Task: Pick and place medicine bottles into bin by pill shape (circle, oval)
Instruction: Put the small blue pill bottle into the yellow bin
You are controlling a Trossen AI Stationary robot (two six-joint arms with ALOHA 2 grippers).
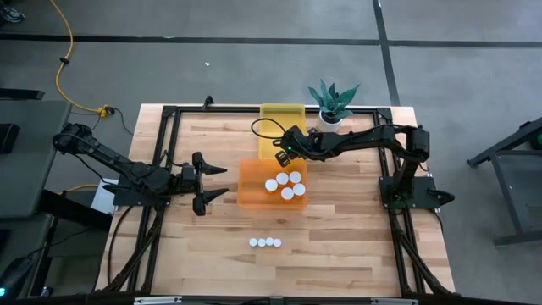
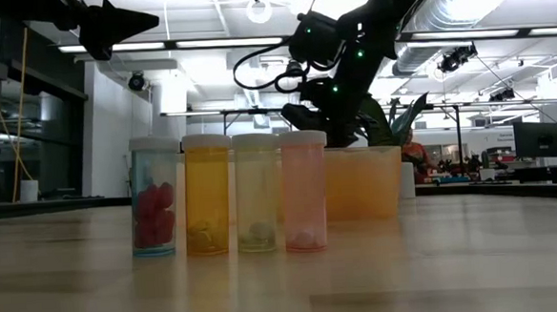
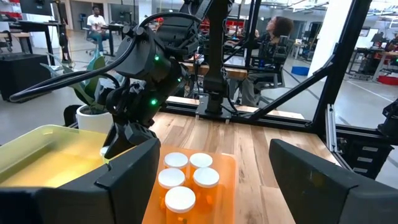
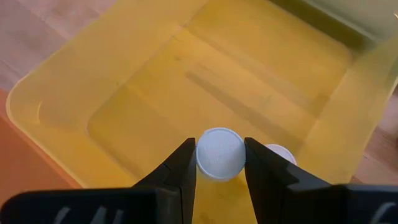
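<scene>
- Right hand grips white-capped bottle over yellow bin, 2nd bottle inside.
- Left hand spread wide, nothing held, beside orange bin w/ five bottles.
- Four bottles in row on table.

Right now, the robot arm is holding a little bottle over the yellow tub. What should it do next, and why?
Probably lower a little and open its fingers. The right gripper is shut on a small white-capped medicine bottle directly above the translucent yellow plastic bin, where another white-capped bottle already lies, so letting go should drop it inside.
</scene>
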